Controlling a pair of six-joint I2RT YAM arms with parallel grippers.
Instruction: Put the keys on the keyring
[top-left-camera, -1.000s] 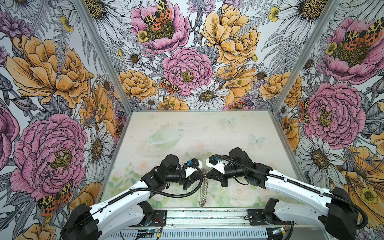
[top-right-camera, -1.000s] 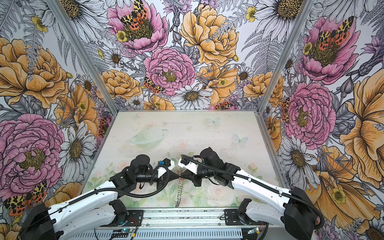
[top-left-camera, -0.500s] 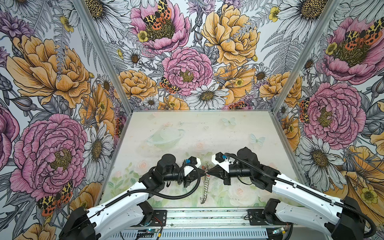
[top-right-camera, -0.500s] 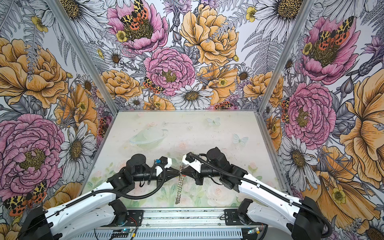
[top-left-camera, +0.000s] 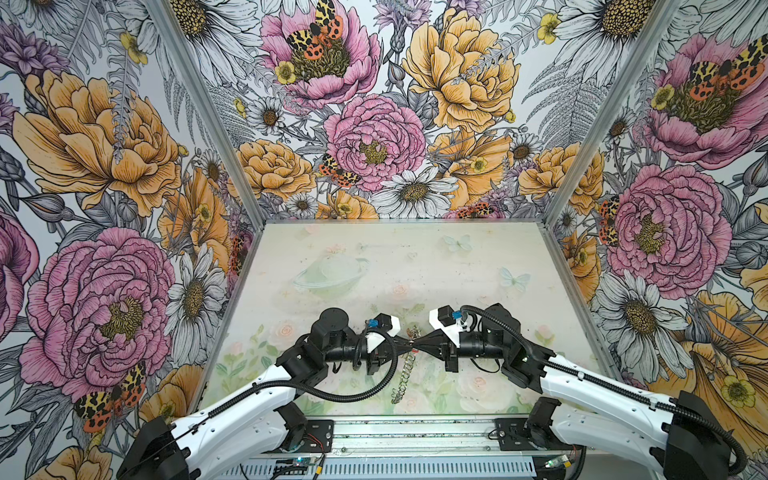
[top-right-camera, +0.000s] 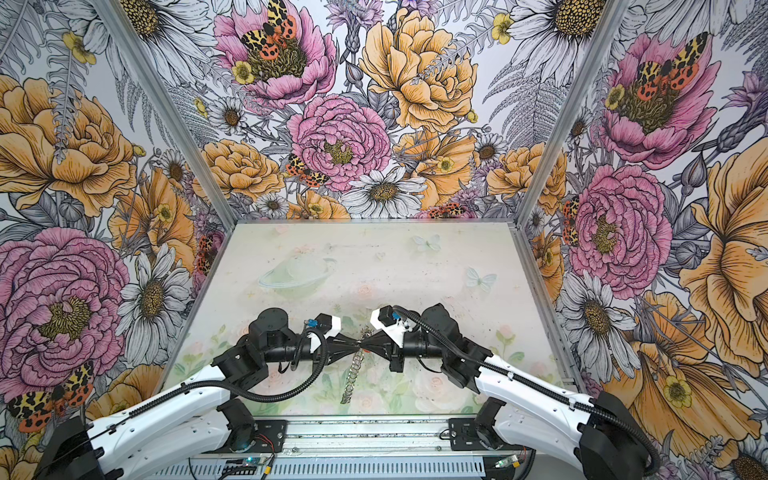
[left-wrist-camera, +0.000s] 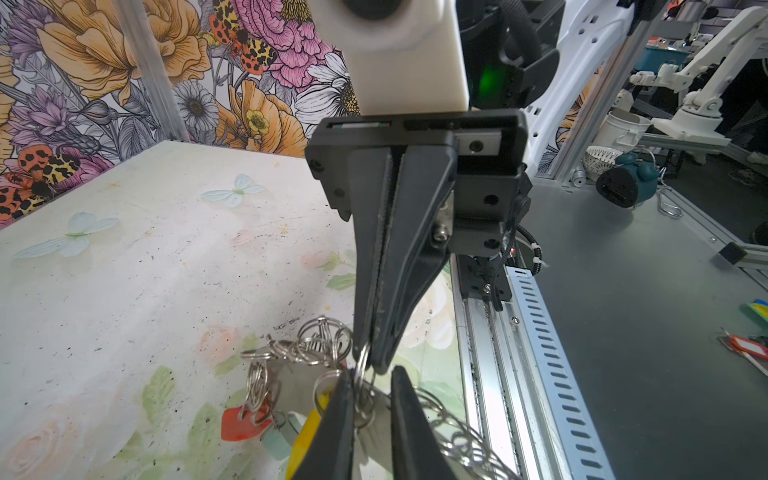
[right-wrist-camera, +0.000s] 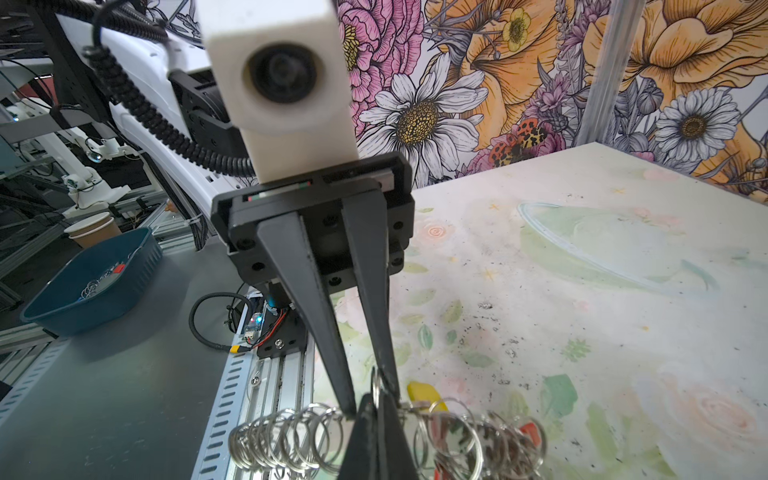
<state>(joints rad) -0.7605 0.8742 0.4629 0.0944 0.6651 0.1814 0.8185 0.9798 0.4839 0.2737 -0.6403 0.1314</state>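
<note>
The keyring (top-left-camera: 402, 376) (top-right-camera: 352, 380) hangs edge-on like a chain of silver split rings above the table's front middle. My two grippers meet tip to tip at its upper end. The right gripper (right-wrist-camera: 377, 401) (top-left-camera: 419, 345) is shut on one split ring of it. The left gripper (left-wrist-camera: 373, 374) (top-left-camera: 409, 344) stands slightly open, its fingers (right-wrist-camera: 347, 399) either side of the right tip, with a ring lying against one of them. The keys hang below: a yellow tag (left-wrist-camera: 305, 436) (right-wrist-camera: 422, 395), a red tag (left-wrist-camera: 241, 424) and a pale teal tag (left-wrist-camera: 276, 442).
An aluminium rail (top-left-camera: 415, 428) runs along the table's front edge, and floral walls close the other three sides. Off the table on the grey bench are a blue bin (right-wrist-camera: 91, 278) with loose rings, a paper cup (right-wrist-camera: 93, 228), a teal clock (left-wrist-camera: 627, 183) and a red-tagged key (left-wrist-camera: 748, 347).
The left gripper's jaws have parted a little from shut. The right arm has risen slightly. Both tips stay together at the keyring's top.
</note>
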